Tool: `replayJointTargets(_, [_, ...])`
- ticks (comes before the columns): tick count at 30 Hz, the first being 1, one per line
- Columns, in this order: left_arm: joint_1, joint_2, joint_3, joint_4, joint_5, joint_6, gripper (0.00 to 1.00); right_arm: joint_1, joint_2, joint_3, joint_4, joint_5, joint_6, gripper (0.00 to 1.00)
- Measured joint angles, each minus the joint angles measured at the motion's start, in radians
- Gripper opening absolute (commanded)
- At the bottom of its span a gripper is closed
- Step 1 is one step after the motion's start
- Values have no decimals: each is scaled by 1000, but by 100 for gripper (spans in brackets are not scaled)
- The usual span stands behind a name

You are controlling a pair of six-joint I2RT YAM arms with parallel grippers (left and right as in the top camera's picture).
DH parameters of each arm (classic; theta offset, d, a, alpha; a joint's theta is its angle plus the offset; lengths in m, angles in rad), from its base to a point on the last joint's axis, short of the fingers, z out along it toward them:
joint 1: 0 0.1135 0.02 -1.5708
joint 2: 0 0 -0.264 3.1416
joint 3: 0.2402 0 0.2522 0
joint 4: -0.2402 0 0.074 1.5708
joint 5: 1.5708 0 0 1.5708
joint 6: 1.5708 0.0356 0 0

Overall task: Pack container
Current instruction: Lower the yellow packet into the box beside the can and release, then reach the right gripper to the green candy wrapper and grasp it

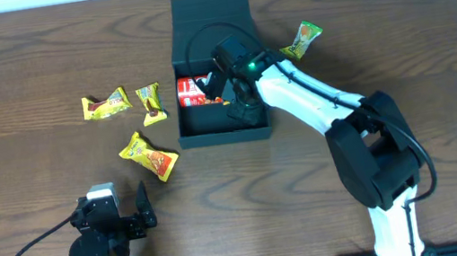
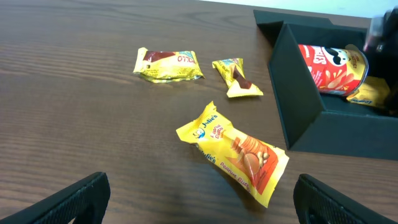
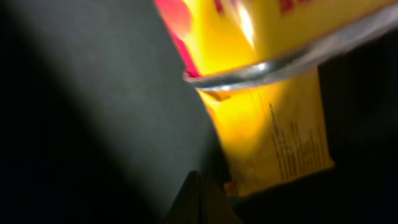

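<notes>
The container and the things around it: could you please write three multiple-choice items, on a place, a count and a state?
1. Where is the red can? A) inside the container B) left of it C) behind it
2. How many yellow packets lie left of the container? A) one B) three C) five
3. The left end effector is: A) shut on a packet B) inside the container C) open and empty
Answers: 1 A, it lies within the walls; 2 B, three lie there; 3 C, it is wide open, nothing held.

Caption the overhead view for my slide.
Right end effector inside the box beside a red can; four packets lie outside on the table.
</notes>
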Motion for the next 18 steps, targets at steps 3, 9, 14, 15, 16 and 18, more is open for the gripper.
replayJointTargets(3, [0,0,0,0,0,0,95,31,-78,87,-53,0,21,1])
replayJointTargets(9, [0,0,0,0,0,0,96,-76,-466,263,-52,4,204,1])
replayJointTargets(14, [0,0,0,0,0,0,95,-339,-417,275,-98,33,591,2])
replayJointTargets(15, [0,0,0,0,0,0,95,-357,-369,271,-97,36,653,2])
replayJointTargets(16, [0,0,0,0,0,0,95,-370,-308,264,-95,37,718,2])
replayJointTargets(18, [0,0,0,0,0,0,96,-376,-188,248,-82,36,831,14])
